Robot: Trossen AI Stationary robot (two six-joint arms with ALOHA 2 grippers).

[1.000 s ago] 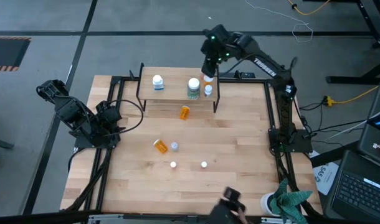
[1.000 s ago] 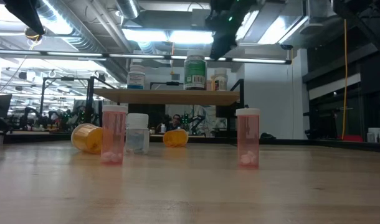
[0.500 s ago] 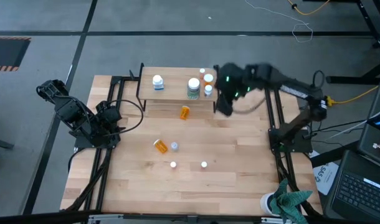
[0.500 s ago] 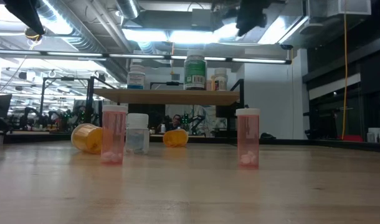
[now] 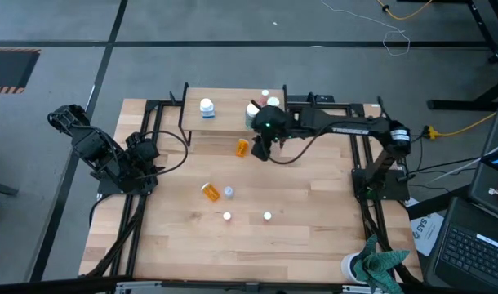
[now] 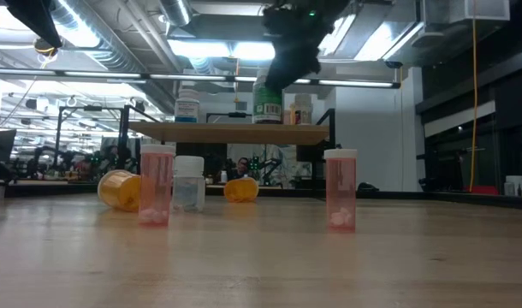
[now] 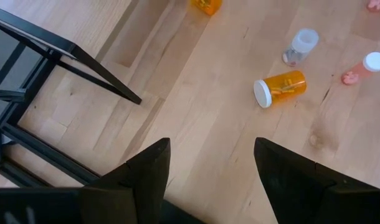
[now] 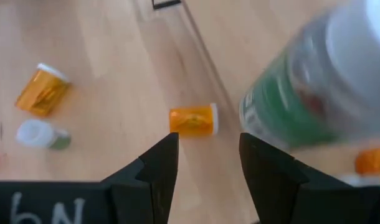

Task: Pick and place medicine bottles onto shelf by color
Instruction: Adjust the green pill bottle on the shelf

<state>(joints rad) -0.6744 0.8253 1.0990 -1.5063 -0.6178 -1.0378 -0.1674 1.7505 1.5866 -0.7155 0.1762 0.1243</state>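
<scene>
The light-wood shelf [image 5: 224, 120] stands at the table's far side. On it are a white bottle [image 5: 206, 107], the green bottle [image 8: 302, 93] and an orange one [image 6: 302, 109]. My right gripper [image 5: 260, 154] is open and empty, just in front of the shelf. It is above an orange bottle [image 8: 193, 120] that lies on its side on the table. Another orange bottle [image 5: 210, 191] lies at mid-table beside an upright bluish one [image 5: 228, 193]. Two pinkish bottles [image 5: 227, 216] [image 5: 267, 216] stand nearer. My left gripper [image 7: 212, 146] is open and waits at the table's left.
The shelf's thin black legs [image 8: 168, 3] stand close to my right gripper. A white cup with a teal cloth [image 5: 371, 265] sits at the near right corner. Black frame rails [image 5: 359, 139] run along the table's left and right edges.
My right gripper has left the far right end of the shelf, where an orange bottle now stands. It swung out past the shelf's right end toward the near edge. It then went left along the shelf's front, to above the lying orange bottle.
</scene>
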